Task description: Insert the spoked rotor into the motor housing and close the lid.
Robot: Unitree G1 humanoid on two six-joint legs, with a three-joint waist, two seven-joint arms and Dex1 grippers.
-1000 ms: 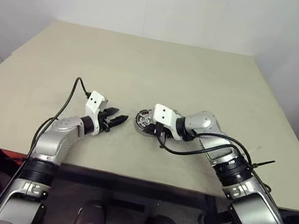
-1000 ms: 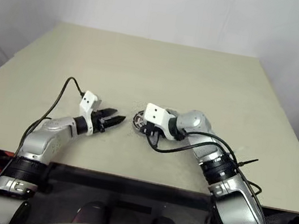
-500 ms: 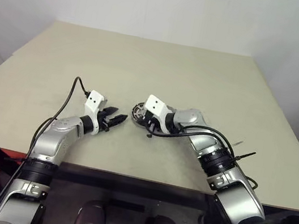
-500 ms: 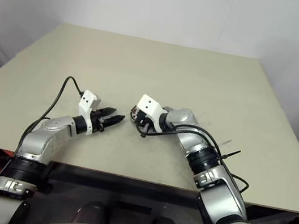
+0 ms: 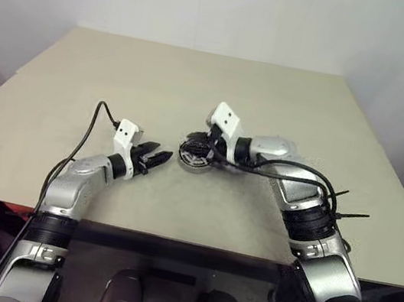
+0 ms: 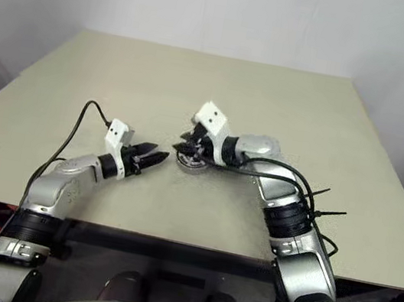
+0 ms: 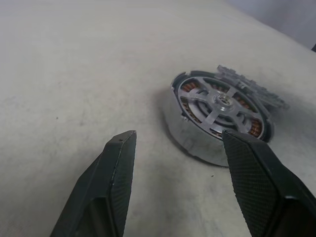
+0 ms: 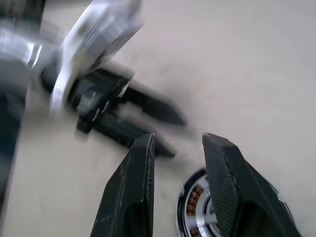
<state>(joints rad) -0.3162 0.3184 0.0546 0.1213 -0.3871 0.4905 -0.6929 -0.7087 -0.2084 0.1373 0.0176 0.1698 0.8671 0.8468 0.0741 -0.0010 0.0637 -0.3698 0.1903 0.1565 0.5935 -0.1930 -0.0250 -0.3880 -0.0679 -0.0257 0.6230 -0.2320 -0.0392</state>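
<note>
tabletop [image 5: 272, 101] | housing [image 7: 217, 114] with rotor [image 7: 220, 101] seated, lying flat mid-front, lid not made out | right tool [image 5: 204, 150] just above it, parted, empty, nearer | left tool [image 5: 155, 159] beside, to its left, wide, empty

hidden: right gripper [image 5: 196, 147] covers part of the motor [image 5: 195, 156] in the head views | cut off: motor's lower part by the right wrist picture's edge | blurred: left gripper [image 8: 148, 118] in the right wrist view | unclear: grey part [image 7: 252, 85] behind the motor
</note>
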